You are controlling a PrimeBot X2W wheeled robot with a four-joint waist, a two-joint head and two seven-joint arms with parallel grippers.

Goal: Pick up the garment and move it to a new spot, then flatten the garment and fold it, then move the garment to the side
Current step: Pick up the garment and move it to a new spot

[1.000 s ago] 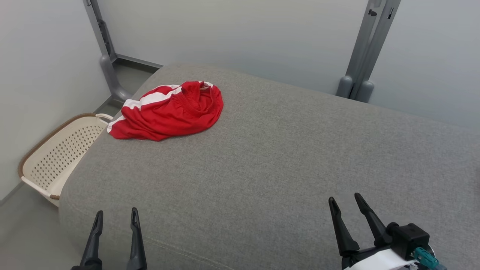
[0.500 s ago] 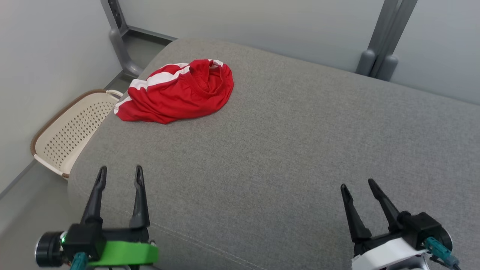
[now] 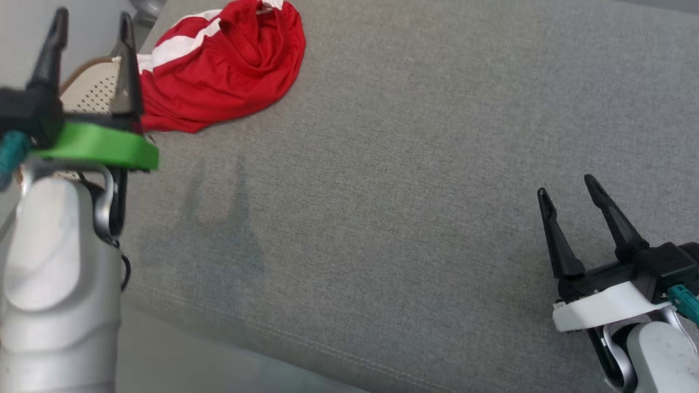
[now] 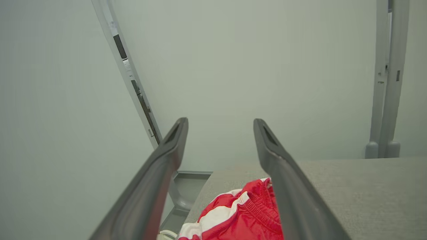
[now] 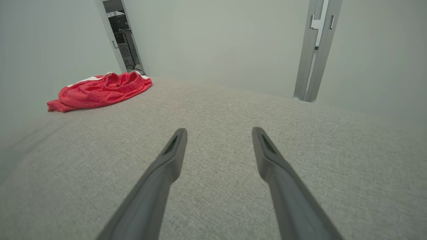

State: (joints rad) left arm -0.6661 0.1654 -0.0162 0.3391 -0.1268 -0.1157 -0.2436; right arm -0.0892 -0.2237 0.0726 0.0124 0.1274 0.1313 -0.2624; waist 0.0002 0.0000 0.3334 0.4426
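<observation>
Support: wide grey woven-fabric cushion (image 3: 393,207), rounded at its corners, with a stitched seam along its near edge. On it lay one crumpled red cloth garment with white stripes (image 3: 224,71), at the far left corner.

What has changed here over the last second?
The head camera has tipped down. The left gripper has reached forward, toward the red garment; the right gripper seems slightly further forward. Both stay open, holding nothing. The red garment still lies crumpled at the far left corner of the grey cushion.
</observation>
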